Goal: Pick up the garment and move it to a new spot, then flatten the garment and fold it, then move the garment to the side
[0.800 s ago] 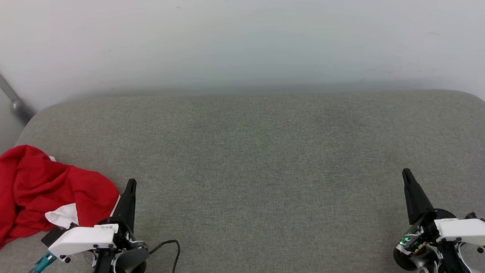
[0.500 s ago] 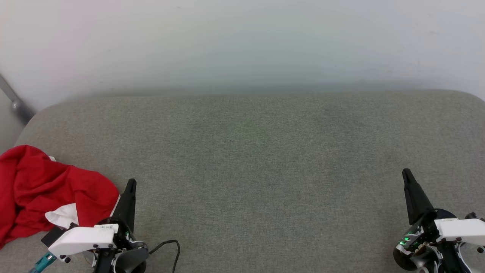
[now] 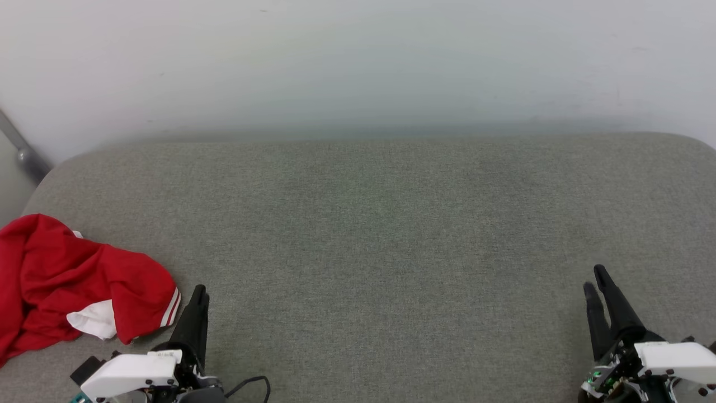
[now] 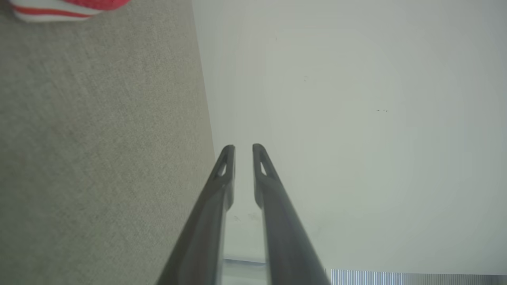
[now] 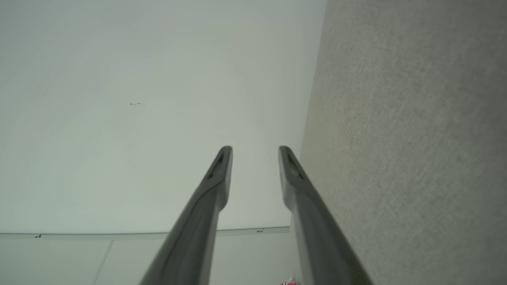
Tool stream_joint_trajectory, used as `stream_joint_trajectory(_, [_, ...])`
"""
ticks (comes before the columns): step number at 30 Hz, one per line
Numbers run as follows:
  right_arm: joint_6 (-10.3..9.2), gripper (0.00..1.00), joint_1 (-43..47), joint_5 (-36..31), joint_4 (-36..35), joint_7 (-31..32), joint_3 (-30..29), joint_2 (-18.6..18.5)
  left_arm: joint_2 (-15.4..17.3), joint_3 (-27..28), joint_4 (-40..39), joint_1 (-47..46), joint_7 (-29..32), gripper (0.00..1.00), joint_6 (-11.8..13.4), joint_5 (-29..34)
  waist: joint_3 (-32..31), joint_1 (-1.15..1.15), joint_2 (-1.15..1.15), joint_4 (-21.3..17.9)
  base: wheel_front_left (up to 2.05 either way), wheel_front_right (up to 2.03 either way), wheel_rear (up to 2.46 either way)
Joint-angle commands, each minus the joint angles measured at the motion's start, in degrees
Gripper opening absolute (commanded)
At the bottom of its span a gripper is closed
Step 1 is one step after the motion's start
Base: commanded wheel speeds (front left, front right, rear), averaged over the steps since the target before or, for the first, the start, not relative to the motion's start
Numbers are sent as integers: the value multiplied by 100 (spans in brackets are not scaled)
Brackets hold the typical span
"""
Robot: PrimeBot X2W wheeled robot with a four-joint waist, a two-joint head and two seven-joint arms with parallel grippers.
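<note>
I count one garment (image 3: 67, 285), a single red heap at the left end of the grey cushion (image 3: 380, 235). The cushion itself is one piece. Two grippers hang over the cushion's near edge, the left gripper (image 3: 198, 294) toward its left end and the right gripper (image 3: 594, 278) toward its right end. Each has two dark fingers (image 4: 273, 190), so four in all. I see one black cable (image 3: 251, 383) looping at the cushion's near edge. One grey metal bar (image 3: 19, 148) slants past its far left corner, and one pale wall (image 3: 358, 67) stands behind it.
</note>
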Motion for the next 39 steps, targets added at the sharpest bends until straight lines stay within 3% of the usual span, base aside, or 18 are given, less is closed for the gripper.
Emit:
stream_joint_trajectory(1, [0, 100, -11, -11, -41, -36, 5, -2, 2, -15, -63, -20, -37, 100, 0, 12, 1, 0, 0, 0, 0, 0, 0])
stream_joint_trajectory(9, [0, 100, 57, -519, -142, -270, -44, -4, 5, 28, -244, 6, -271, 100, -2, 409, 8, 0, 0, -2, 0, 0, 0])
stream_joint_trajectory(29, [0, 100, 262, -3635, -902, -788, 116, -9, 9, -215, -925, 74, -790, 100, 615, 3313, 57, 0, 0, -4, 0, 0, 0])
stream_joint_trajectory(39, [0, 100, 367, -4779, -1029, -997, 193, -11, 78, -464, -1062, 145, -997, 100, 832, 4348, 74, 0, 0, -10, 0, 0, 0])
